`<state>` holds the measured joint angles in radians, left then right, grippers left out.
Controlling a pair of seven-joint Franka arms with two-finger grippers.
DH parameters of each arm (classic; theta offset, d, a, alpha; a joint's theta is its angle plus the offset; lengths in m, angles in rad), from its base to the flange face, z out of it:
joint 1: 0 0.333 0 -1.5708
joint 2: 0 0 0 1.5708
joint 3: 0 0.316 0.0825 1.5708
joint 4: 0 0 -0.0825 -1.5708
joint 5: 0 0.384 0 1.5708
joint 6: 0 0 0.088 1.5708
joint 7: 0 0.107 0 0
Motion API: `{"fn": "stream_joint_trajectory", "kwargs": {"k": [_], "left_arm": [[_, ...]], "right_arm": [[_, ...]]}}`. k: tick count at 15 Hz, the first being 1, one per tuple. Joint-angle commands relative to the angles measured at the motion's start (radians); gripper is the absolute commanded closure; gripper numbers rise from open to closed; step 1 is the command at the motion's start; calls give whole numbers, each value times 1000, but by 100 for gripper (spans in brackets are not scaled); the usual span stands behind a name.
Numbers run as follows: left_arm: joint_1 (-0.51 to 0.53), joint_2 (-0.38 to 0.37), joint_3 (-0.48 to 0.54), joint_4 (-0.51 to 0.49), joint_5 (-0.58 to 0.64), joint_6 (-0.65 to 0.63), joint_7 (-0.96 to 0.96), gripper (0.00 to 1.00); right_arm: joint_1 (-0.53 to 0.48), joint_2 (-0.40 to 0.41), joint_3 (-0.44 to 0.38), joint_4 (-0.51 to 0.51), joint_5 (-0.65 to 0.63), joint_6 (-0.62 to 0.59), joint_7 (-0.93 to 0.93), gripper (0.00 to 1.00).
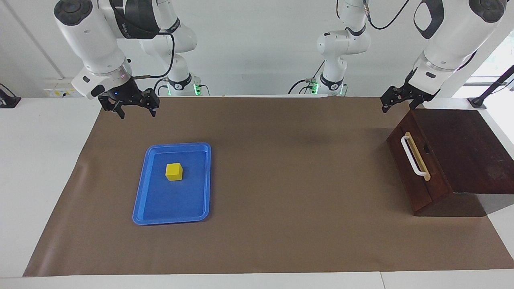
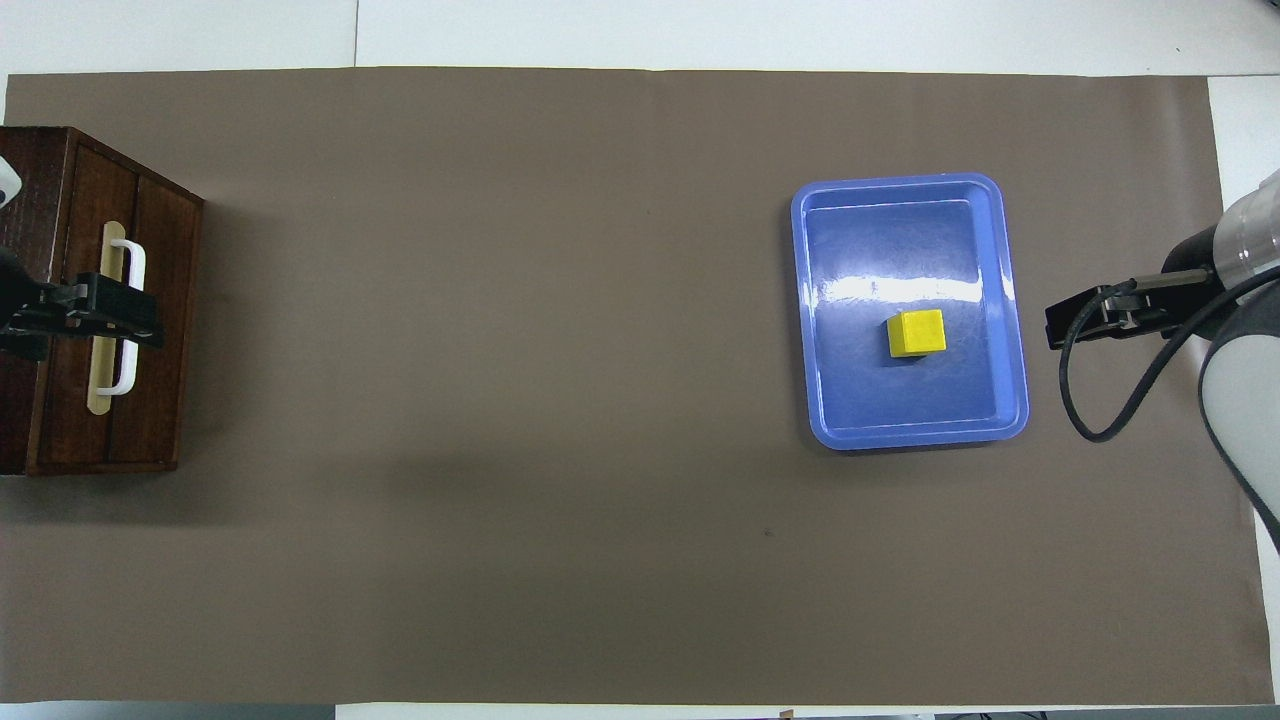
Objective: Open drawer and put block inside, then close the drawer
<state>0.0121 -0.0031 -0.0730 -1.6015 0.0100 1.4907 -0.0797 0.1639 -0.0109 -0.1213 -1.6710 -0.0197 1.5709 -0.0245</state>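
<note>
Drawer (image 1: 413,168) shut — handle (image 1: 415,156) lengthwise runs robots-to-away, facing the block (image 1: 174,171).

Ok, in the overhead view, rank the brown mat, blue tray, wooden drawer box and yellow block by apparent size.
Largest to smallest:
1. brown mat
2. blue tray and wooden drawer box: look alike, and the box is cut off at the view's edge, so unranked
3. yellow block

A brown mat (image 1: 281,180) is covering the white table (image 1: 36,160); a pale wall (image 1: 249,48) is rising above; daylight is entering through a window (image 1: 498,60).
</note>
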Motion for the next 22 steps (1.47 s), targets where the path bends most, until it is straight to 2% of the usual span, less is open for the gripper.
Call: {"fn": "stream_joint_trajectory", "kwargs": {"k": [1,5,7,9,15,16,18,22], "left_arm": [[8,-15,-2,-9,-5,19,6,0],[8,-20,-2,-29,-5,48,0,0],[8,-50,-2,-95,-2,115,15,0],[-6,-55,-5,-138,77,213,21,0],[8,-25,-4,-267,223,403,166,0],[8,-9,-4,-276,246,419,164,0],[0,15,-4,-296,333,433,155,0],[14,60,-2,-353,361,552,98,0]], "right_arm": [[-7,-18,3,-12,6,-12,-11,0],[-7,-18,3,-13,6,-12,-11,0],[-7,-18,3,-13,4,-12,-9,0],[-7,-18,3,-10,4,-14,-14,0],[-21,-34,2,-36,6,12,-8,0],[-23,-31,2,-38,6,40,39,0],[-23,-18,2,-36,9,57,254,0],[-38,89,-11,14,111,76,613,0]]}}
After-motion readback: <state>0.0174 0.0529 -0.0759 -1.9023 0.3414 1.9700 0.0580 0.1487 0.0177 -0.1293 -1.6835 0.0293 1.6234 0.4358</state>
